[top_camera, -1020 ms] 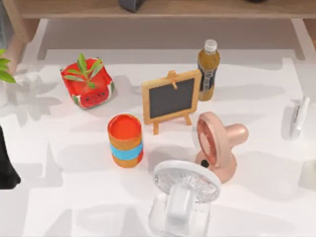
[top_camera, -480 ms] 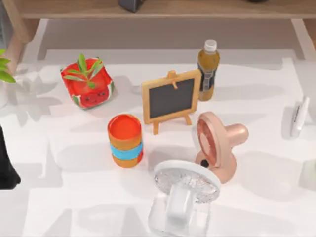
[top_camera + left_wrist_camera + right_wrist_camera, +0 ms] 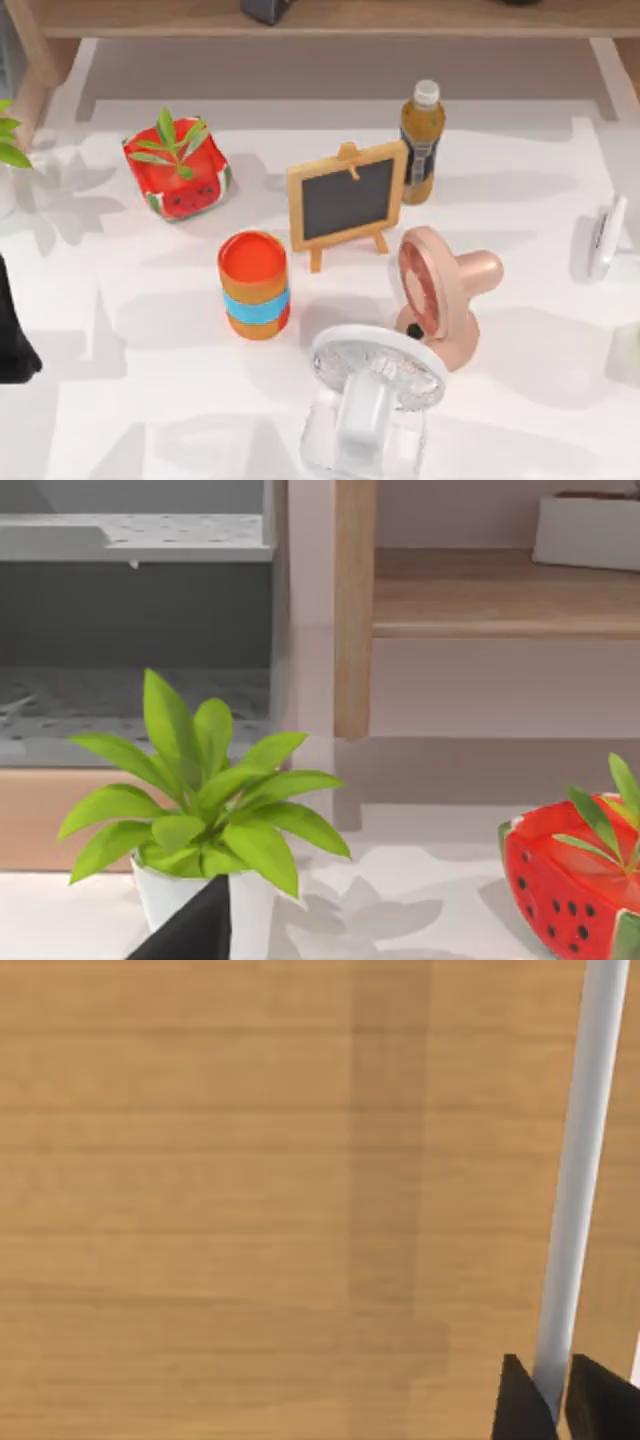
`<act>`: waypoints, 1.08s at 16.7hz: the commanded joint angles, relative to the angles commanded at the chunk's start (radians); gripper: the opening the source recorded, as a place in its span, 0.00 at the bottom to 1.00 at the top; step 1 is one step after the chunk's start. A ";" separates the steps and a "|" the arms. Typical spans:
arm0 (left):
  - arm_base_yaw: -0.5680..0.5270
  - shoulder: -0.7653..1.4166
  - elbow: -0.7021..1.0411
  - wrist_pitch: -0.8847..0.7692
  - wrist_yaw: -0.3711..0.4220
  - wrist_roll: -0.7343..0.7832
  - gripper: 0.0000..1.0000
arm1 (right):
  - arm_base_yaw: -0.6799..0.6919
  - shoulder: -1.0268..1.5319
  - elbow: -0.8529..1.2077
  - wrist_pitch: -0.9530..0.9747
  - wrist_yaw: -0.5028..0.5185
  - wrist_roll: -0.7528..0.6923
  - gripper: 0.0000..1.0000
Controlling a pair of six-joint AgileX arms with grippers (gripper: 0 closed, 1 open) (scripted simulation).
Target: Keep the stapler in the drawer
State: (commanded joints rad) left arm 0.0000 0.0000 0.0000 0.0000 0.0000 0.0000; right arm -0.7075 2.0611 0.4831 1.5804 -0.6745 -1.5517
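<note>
The stapler, slim and white, lies on the table at the far right edge, with no gripper near it. In the right wrist view, my right gripper is pressed close to a wooden drawer front. Its two black fingertips stand on either side of the lower end of a white bar handle, closed in on it. My left arm is parked at the table's left edge. One dark fingertip of it shows in front of a potted plant.
The table holds a watermelon planter, a small chalkboard easel, a brown bottle, an orange-and-blue cup, a pink fan and a white fan with a clear base. A wooden shelf runs along the back.
Almost nothing has moved. The shadow at the table's right edge has shifted and lightened slightly; the stapler and left arm stay put.
</note>
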 joint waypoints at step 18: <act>0.000 0.000 0.000 0.000 0.000 0.000 1.00 | -0.001 0.000 -0.002 0.002 -0.003 0.000 1.00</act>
State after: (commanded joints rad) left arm 0.0000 0.0000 0.0000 0.0000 0.0000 0.0000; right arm -0.7085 2.0607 0.4814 1.5828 -0.6770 -1.5519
